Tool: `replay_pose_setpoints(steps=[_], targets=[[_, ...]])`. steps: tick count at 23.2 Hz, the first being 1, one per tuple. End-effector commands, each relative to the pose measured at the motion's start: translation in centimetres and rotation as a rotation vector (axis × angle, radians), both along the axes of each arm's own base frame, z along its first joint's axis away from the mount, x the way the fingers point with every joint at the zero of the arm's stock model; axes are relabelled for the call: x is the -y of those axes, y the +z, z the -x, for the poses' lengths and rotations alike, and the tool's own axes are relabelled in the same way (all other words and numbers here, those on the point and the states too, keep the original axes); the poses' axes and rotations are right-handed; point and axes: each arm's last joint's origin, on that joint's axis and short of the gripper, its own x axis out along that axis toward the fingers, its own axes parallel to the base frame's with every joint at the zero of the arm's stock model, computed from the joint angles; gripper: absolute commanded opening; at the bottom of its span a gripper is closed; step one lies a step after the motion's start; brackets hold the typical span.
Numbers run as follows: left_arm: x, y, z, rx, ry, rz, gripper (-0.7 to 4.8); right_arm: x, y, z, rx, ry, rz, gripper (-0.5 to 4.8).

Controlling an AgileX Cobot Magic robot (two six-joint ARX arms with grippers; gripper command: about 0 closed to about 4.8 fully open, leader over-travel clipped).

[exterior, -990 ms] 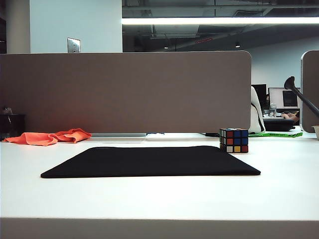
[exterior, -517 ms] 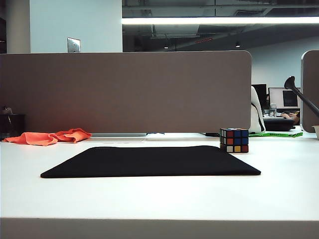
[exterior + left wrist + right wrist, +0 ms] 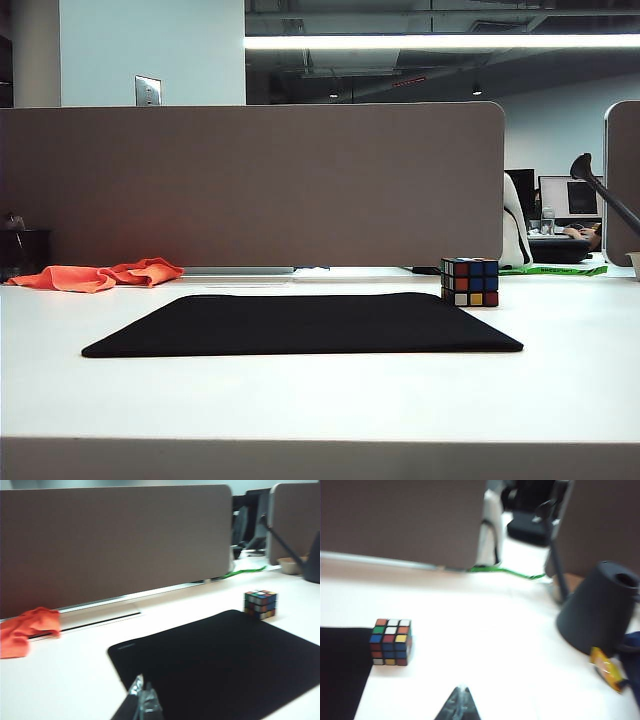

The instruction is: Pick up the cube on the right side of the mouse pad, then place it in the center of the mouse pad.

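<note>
Mouse pad point(image 3: 300, 323): matt black, fabric-like, no sheen seen. Cube point(image 3: 470, 282): plastic look, black edges, glossy coloured stickers. Table point(image 3: 320, 400): smooth white, slightly reflective. Orange cloth point(image 3: 100, 274): soft, crumpled fabric. Partition point(image 3: 250, 185): matt brown, felt-like texture. Left end effector point(image 3: 142, 702) and right end effector point(image 3: 460, 704): tips seen as clear, shiny plastic, blurred. Dark cone point(image 3: 597, 610): matt grey-black, smooth.

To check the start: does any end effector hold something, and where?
Nothing is held. Left end effector and right end effector are shut, away from the cube.
</note>
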Motion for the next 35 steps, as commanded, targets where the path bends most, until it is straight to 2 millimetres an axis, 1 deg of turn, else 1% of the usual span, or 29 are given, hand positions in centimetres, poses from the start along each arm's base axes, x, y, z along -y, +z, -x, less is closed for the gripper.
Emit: replay_pose_setpoints(steps=[1,2,3,4,5,6,9,10,11,12,13,14,19,22,24,28,35], targets=[[-0.1,0.2,0.0,0.013,0.039,-0.002,-0.06,-1.5,1.4,-4.6,-0.055,0.045,0.010,-0.05],[-0.2,0.2,0.0,0.014,0.056,0.000,-0.06,-2.1,1.6,-6.4,-0.080,0.055,0.014,0.01],[-0.2,0.2,0.0,0.014,0.077,0.005,-0.06,-2.7,1.7,-7.9,-0.103,0.067,0.017,0.21],[-0.3,0.2,-0.1,0.013,0.095,0.007,-0.06,-3.5,1.6,-9.6,-0.127,0.084,0.022,0.55],[-0.3,0.2,-0.1,0.013,0.110,0.010,-0.06,-3.9,1.5,-10.5,-0.138,0.090,0.025,0.77],[-0.3,0.2,-0.1,0.013,0.112,0.011,-0.06,-4.6,1.3,-12.5,-0.164,0.099,0.029,1.01],[-0.3,0.2,-0.1,0.009,0.112,0.011,-0.06,-6.1,0.4,-15.6,-0.201,0.121,0.035,1.21],[-0.3,0.2,-0.1,0.009,0.111,0.010,-0.06,-6.4,-0.1,-17.0,-0.209,0.118,0.028,1.58],[-0.3,0.2,-0.1,0.009,0.110,0.010,-0.06,-6.6,-0.4,-17.6,-0.213,0.112,0.010,2.08],[-0.3,0.1,-0.1,0.001,0.110,0.010,-0.06,-6.9,-1.0,-18.7,-0.230,0.102,-0.024,3.12],[-0.3,0.0,-0.1,-0.010,0.098,0.008,-0.06,-7.1,-1.6,-19.9,-0.253,0.088,-0.064,4.26],[-0.2,-0.1,-0.1,-0.015,0.092,0.007,-0.06,-7.3,-2.1,-20.5,-0.265,0.079,-0.091,4.79],[-0.2,-0.2,-0.1,-0.030,0.080,0.005,-0.06,-7.9,-3.8,-22.7,-0.314,0.097,-0.139,4.79],[-0.2,-0.2,-0.1,-0.031,0.075,0.004,-0.06,-8.4,-5.6,-24.4,-0.354,0.093,-0.146,4.79],[-0.2,-0.3,-0.1,-0.040,0.075,0.004,-0.06,-8.5,-6.5,-25.0,-0.370,0.089,-0.143,4.79],[-0.2,-0.5,-0.1,-0.064,0.075,0.003,-0.06,-8.8,-8.1,-26.0,-0.385,0.087,-0.139,4.79],[-0.2,-0.5,-0.1,-0.063,0.075,0.004,-0.06,-8.9,-9.9,-26.8,-0.377,0.086,-0.141,4.79]])
